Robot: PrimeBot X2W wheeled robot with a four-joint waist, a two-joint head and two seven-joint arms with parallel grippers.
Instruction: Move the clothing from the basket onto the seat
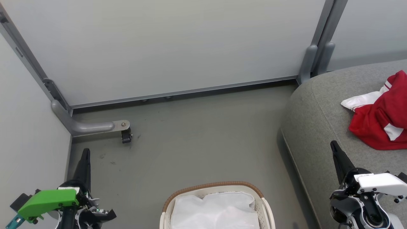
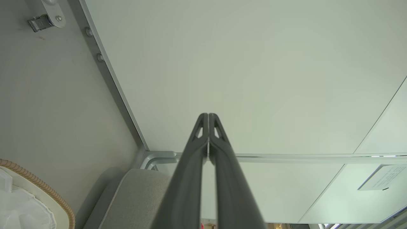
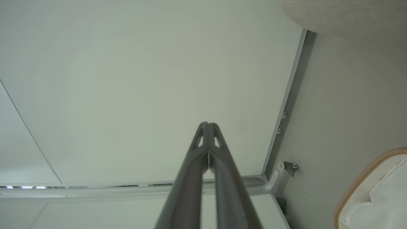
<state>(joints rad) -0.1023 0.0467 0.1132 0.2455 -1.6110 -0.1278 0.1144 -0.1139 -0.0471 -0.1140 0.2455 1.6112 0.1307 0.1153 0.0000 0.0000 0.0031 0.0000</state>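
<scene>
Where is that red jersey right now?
In the head view the red jersey lies crumpled on the grey seat at the far right, beyond the right gripper, not in the basket.

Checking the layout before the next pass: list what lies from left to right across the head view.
In order: left gripper → wheel of the partition foot → basket → seat → clothing lying on the seat. The right gripper overlaps seat and clothing, so it is left out.
</scene>
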